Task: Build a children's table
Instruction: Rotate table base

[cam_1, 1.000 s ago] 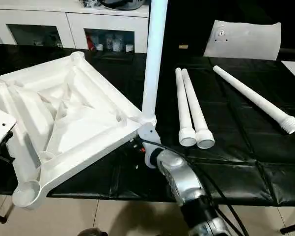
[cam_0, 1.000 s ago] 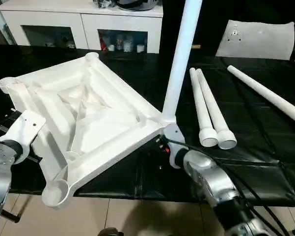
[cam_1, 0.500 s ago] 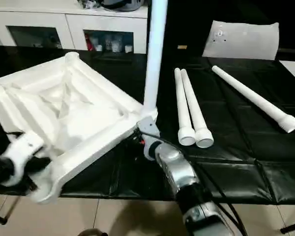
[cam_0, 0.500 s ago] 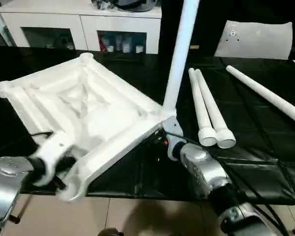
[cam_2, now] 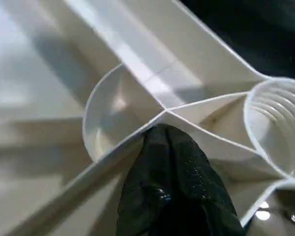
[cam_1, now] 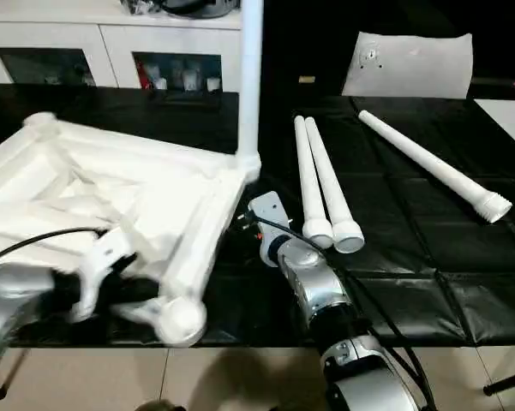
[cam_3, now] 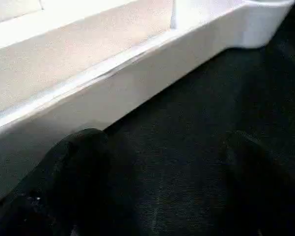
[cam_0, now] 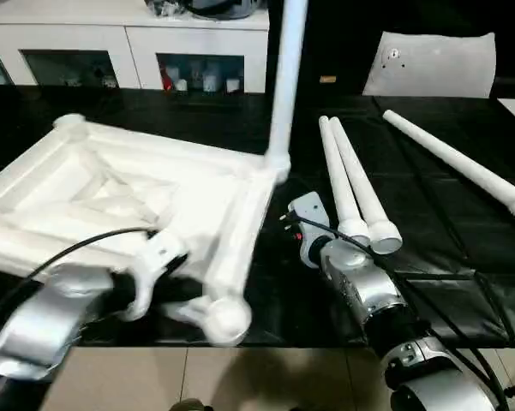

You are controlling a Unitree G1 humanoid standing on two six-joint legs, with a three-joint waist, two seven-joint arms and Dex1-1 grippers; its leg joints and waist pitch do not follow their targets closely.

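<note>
A: Where does the assembly stand?

B: The tabletop (cam_0: 128, 201) lies ribs-up at the black table's (cam_0: 463, 257) near-left edge, one leg (cam_0: 284, 86) upright in its far corner socket. Three loose legs (cam_0: 351, 184) wait on the right.

A: Grippers?

B: The left gripper (cam_2: 174, 162) is closed, pinching a rib beside an empty threaded socket (cam_2: 277, 128), as its wrist view shows. The right gripper (cam_3: 152, 187) is spread wide, empty, beside the tabletop's edge. Next, I'd say, it fetches a loose leg.

No readable text, labels, brand marks, nos. or signs anywhere.
</note>
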